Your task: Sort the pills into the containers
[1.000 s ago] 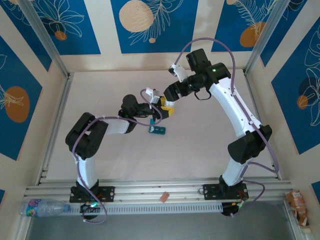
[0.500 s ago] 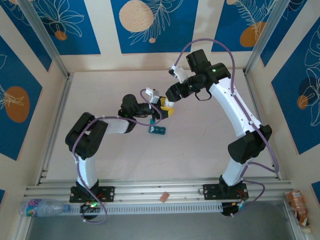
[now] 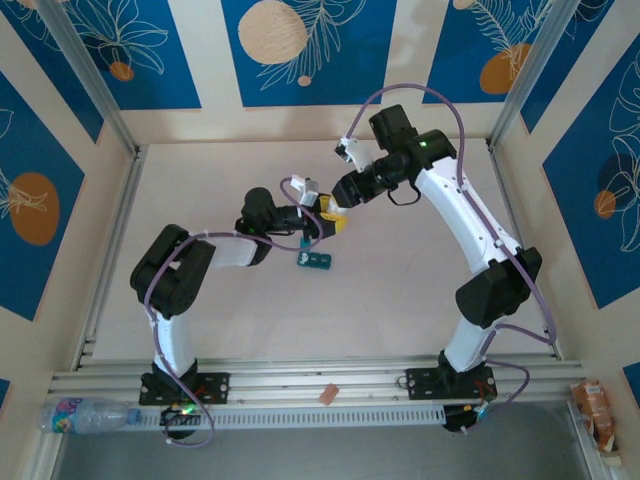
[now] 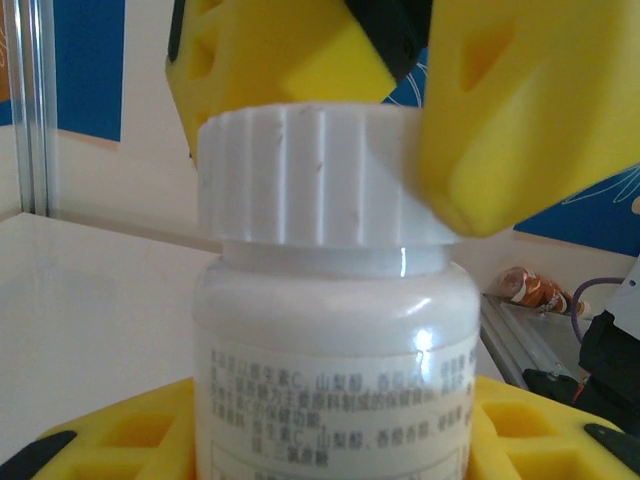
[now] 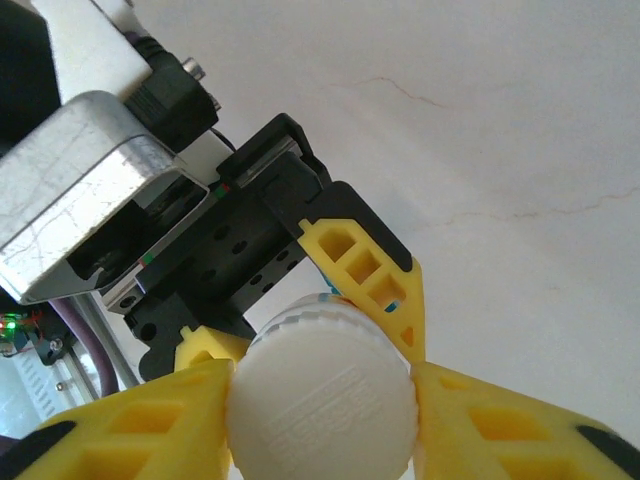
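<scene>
left pincer gripping white bottle by its body, right pincer clamped on ribbed cap just past left pincer, green container strip on bench close beside left pincer

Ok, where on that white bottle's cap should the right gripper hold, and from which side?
Take the cap by its ribbed side wall, coming from the cap end along the axis of the bottle, pads on opposite sides. The left gripper clamps the body, so the cap alone stands free; its ribs should give bite for twisting. The right gripper sits that way.
</scene>
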